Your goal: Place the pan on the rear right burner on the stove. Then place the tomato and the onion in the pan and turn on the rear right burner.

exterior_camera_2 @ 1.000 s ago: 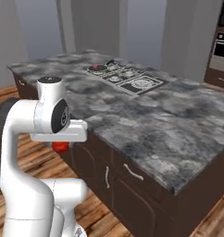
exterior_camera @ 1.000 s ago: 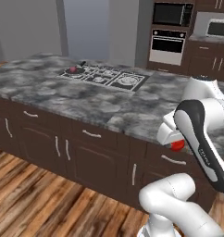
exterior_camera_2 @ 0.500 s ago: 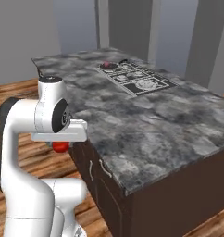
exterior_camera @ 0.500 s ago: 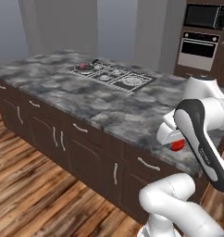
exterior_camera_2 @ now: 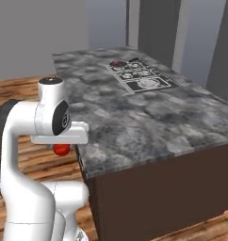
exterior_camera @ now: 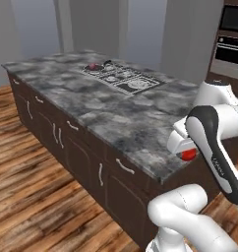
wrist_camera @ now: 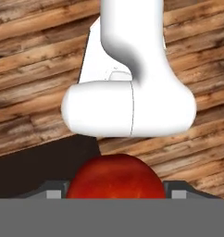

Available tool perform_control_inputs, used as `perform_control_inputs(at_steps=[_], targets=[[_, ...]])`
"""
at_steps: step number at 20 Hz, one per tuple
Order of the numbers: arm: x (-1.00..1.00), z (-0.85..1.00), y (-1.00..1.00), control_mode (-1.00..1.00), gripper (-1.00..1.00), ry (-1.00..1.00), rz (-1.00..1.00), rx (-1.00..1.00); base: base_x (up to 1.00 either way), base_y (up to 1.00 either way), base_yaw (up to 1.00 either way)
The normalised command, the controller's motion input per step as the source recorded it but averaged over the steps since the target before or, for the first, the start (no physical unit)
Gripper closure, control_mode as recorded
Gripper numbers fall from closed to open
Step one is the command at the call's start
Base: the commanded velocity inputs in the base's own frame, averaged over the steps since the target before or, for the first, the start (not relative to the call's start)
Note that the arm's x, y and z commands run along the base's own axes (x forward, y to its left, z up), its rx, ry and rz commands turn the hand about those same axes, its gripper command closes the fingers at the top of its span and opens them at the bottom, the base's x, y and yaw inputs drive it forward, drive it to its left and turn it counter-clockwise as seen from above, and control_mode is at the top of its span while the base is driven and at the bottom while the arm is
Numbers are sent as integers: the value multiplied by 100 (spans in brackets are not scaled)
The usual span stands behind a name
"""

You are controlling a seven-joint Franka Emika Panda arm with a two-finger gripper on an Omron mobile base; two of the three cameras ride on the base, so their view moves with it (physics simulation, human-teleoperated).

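Holding the tomato (wrist_camera: pixel 115 177) between its fingers, our pincer (wrist_camera: pixel 115 192) sits at the bottom centre of the hand view, above the wooden floor (wrist_camera: pixel 35 51); in the left base view we see the red ball (exterior_camera: pixel 189 154) tucked under the arm at the right edge, just off the tabletop (exterior_camera: pixel 116 113) corner. Far across the tabletop, toward the upper middle of the frame, lies the stove (exterior_camera: pixel 122 78), and on its far left end we make out the onion (exterior_camera: pixel 92 66) in the pan (exterior_camera: pixel 98 68).
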Motion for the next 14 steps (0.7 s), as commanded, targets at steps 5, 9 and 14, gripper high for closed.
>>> perform_control_inputs(at_steps=[5, 9, 14], targets=[[0, 0, 0, 100, 100, 0, 0, 0, 27, -98, 36], [0, 0, 0, 100, 100, 0, 0, 0, -29, -100, 28], [0, 0, 0, 100, 100, 0, 0, 0, -12, -100, 32]])
